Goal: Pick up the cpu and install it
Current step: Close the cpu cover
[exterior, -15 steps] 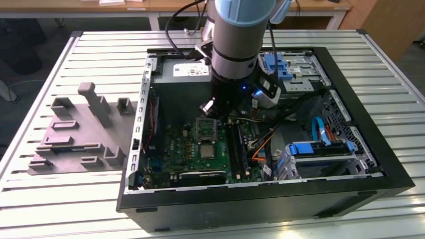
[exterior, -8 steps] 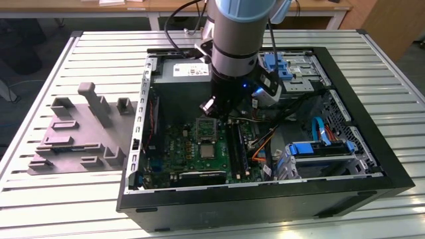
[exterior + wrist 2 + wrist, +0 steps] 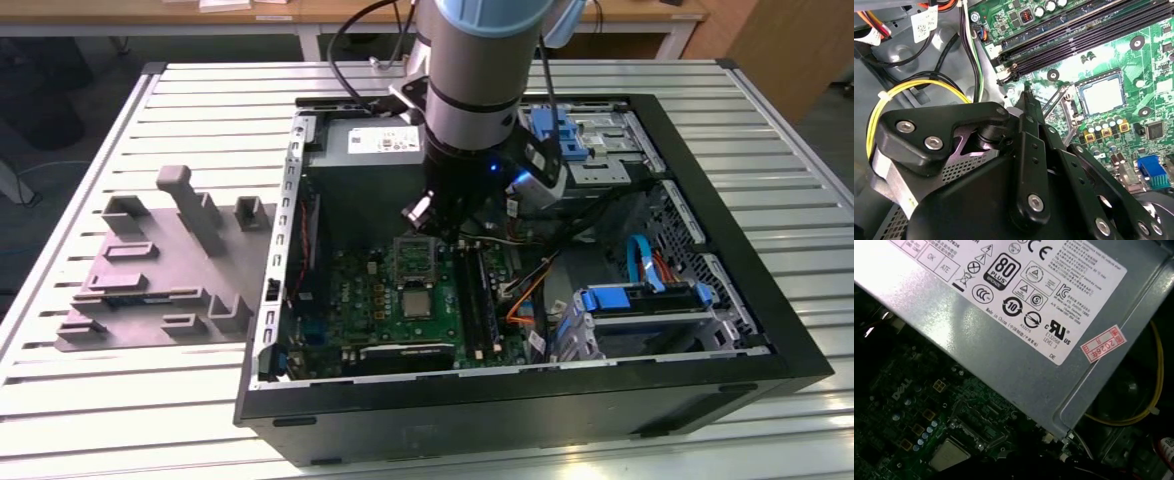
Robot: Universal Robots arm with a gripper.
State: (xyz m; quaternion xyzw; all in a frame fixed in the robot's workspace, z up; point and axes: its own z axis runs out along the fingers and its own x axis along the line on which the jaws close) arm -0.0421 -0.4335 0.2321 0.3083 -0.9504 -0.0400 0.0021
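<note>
I saw one open computer case (image 3: 747, 350) lying flat on a slatted metal table (image 3: 160, 400), near the table's middle. One green motherboard (image 3: 354, 300) covered the case floor toward the exterior view's left.

One cpu (image 3: 1102, 94) sat flat in its socket at the middle of the motherboard, also visible in the exterior view (image 3: 416, 303) and in the first wrist view (image 3: 949, 455). It was a small square chip with a dull silvery-grey metal top and a thin pale rim. Being square, it showed no long axis; its face pointed straight up and its edges ran parallel with the motherboard's edges. The hinged socket frame (image 3: 416, 255) stood open, beside the cpu on the side toward the power supply.

One grey power supply (image 3: 360, 145) with a white label filled the case corner at the exterior view's upper left.

One arm hung over the case, with its gripper (image 3: 441, 235) low above the motherboard, just beside the open socket frame. In the second wrist view the black fingers (image 3: 1029, 107) met in a point above the board, near the socket, with no gap showing between them and nothing held.

One grey moulded fixture tray (image 3: 147, 290) lay on the table, just beside the case at the exterior view's left.
</note>
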